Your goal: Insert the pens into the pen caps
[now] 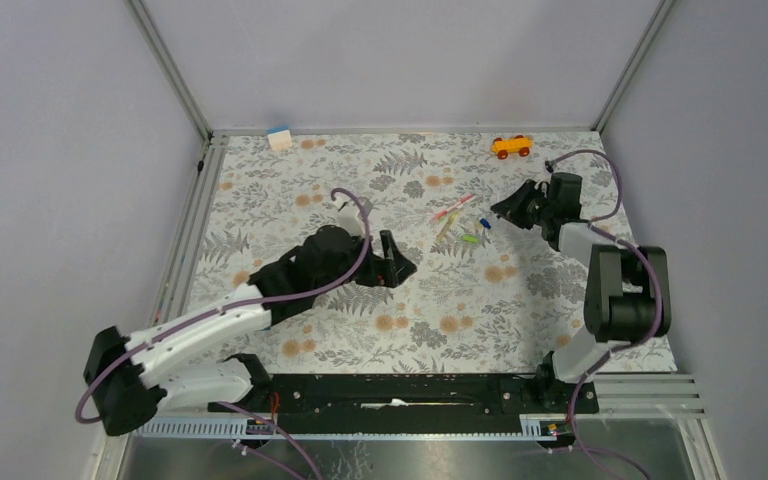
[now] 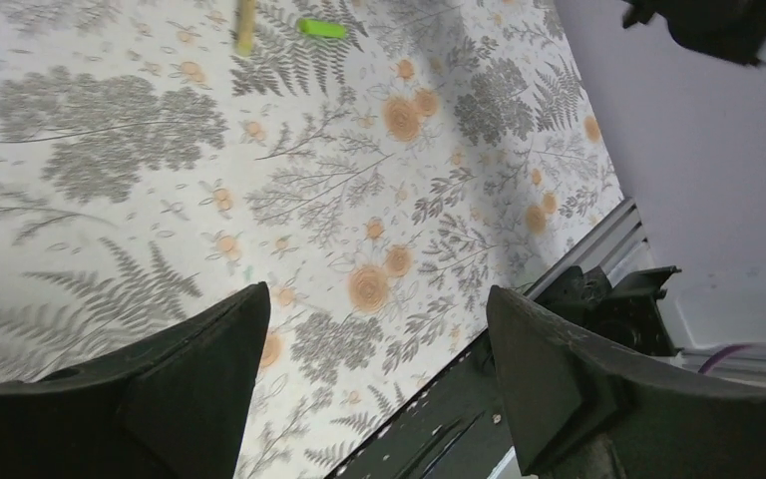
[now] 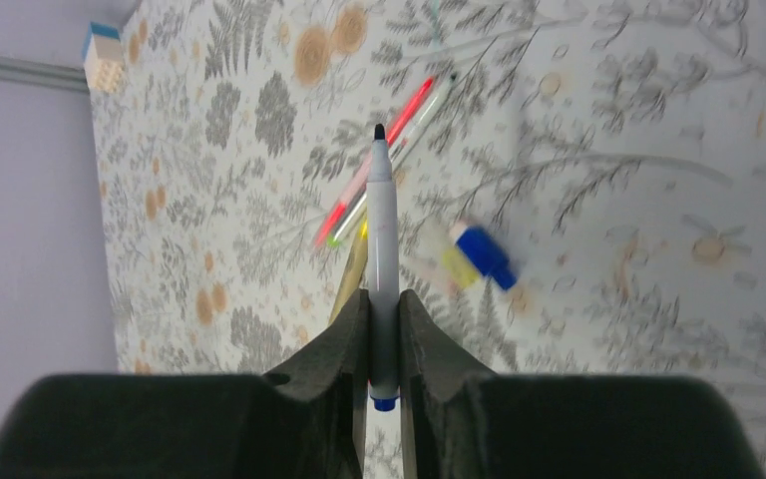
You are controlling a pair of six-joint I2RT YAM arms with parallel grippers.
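- Right gripper (image 3: 383, 299) is clamped on the white pen (image 3: 381, 215), fingers pressed against its barrel from both sides
- Held pen's long axis runs straight out along the fingers: its dark writing tip points away from the wrist and its blue end sits back between the fingers
- It is held above the table (image 1: 290, 190), right of centre toward the far side, with its tip over the pens lying there
- Below it, the pink-red pen (image 3: 414, 100) lies on a diagonal beside another pale pen, and the pale yellow pen (image 3: 351, 274) lies partly hidden under the held one
- Just beside the held pen's barrel lies the blue cap (image 3: 484, 256), blurred
- Close to the yellow pen lies the lime green cap (image 2: 321, 28)
- Left gripper (image 2: 377, 294) has its jaws wide apart and empty, above the middle of the table, well apart from the pens
- At the far edge stands an orange toy car (image 1: 512, 146)
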